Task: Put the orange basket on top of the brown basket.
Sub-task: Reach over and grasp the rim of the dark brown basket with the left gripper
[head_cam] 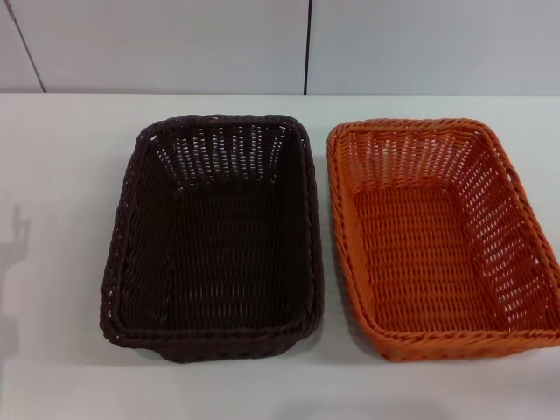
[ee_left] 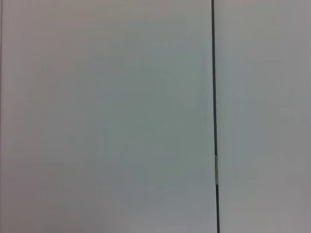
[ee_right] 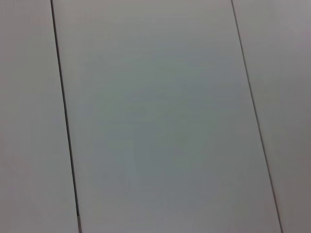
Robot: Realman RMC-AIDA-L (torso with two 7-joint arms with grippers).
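The orange basket [head_cam: 442, 232] stands upright on the white table, right of centre in the head view, its right side running to the picture's edge. Close beside it on the left stands the brown basket [head_cam: 214, 232], also upright, with a narrow strip of table between the two rims. Both baskets hold nothing. Neither gripper nor arm shows in the head view. The left wrist view and the right wrist view show only pale wall panels with dark seams.
The white table [head_cam: 61, 175] reaches back to a pale panelled wall [head_cam: 175, 44] with dark vertical seams. A faint shadow lies on the table at the far left [head_cam: 13, 236].
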